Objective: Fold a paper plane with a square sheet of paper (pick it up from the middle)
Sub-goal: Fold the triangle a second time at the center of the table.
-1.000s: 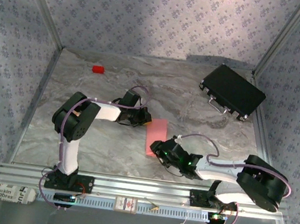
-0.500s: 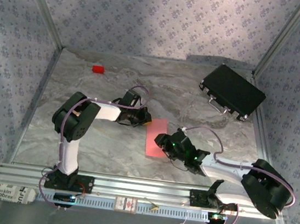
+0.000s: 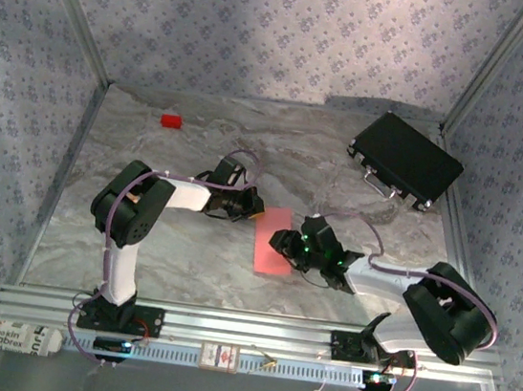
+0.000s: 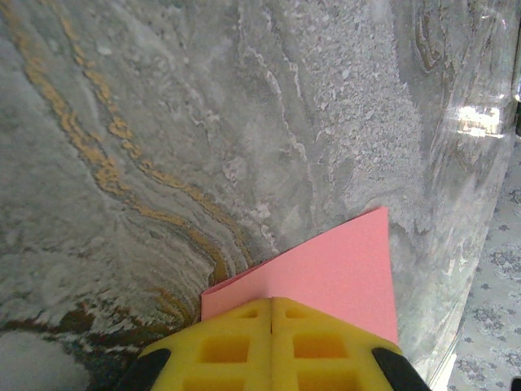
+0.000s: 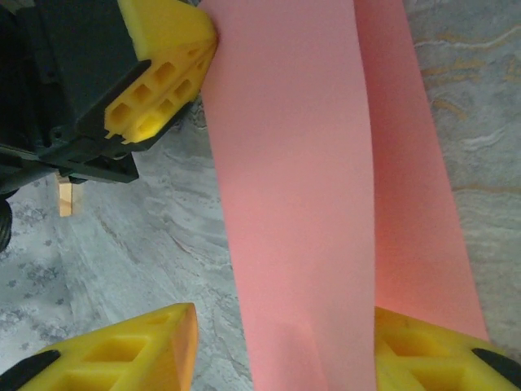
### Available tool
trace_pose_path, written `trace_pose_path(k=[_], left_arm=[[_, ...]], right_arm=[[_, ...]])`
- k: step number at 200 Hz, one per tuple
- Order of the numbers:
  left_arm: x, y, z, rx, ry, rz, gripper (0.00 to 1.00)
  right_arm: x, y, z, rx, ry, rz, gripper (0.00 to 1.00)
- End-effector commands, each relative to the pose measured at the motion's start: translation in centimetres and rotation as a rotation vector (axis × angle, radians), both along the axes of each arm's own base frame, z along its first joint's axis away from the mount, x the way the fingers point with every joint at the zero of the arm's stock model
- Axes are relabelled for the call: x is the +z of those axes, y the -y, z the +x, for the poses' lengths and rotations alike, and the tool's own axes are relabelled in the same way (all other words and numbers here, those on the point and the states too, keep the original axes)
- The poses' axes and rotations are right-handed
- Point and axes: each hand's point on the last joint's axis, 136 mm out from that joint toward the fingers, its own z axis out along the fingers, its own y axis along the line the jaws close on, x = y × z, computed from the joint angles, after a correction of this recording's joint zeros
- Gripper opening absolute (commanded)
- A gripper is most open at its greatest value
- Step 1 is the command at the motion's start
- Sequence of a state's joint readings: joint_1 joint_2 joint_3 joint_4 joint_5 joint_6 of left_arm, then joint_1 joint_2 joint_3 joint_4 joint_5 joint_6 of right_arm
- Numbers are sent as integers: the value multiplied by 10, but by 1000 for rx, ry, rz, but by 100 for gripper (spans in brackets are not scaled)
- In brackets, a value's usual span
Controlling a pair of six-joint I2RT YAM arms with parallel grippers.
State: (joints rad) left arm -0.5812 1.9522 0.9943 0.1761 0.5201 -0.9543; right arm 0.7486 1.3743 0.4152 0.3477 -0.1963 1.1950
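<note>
The salmon-pink square sheet of paper [image 3: 271, 240] lies mid-table, folded into a long narrow strip. In the right wrist view one layer of the paper [image 5: 293, 179] stands raised over a lower layer. My left gripper [image 3: 257, 212] is shut at the strip's far left corner, and its yellow fingertips [image 4: 271, 303] rest together on the paper [image 4: 342, 269]. One of its fingers [image 5: 175, 73] touches the strip's edge. My right gripper [image 3: 285, 242] is open at the strip's right side. Its jaws [image 5: 281, 350] straddle the raised layer.
A small red block [image 3: 171, 121] sits at the far left of the marbled table [image 3: 185, 263]. A black case [image 3: 404, 160] lies at the far right corner. Patterned walls close in three sides. A small wooden piece [image 5: 65, 198] shows well beyond the left gripper in the right wrist view.
My right gripper has moved from the strip's near end up along its right edge toward the middle. The left gripper and the paper have stayed put.
</note>
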Motion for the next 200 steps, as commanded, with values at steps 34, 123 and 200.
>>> trace_pose_path(k=[34, 123, 200], left_arm=[[-17, -6, -23, -38, -98, 54, 6], [-11, -2, -21, -53, -83, 46, 7], [61, 2, -15, -108, 56, 19, 43]], right_arm=[[5, -9, 6, 114, 0, 14, 38], [-7, 1, 16, 166, -45, 31, 29], [-19, 9, 30, 94, -87, 13, 3]])
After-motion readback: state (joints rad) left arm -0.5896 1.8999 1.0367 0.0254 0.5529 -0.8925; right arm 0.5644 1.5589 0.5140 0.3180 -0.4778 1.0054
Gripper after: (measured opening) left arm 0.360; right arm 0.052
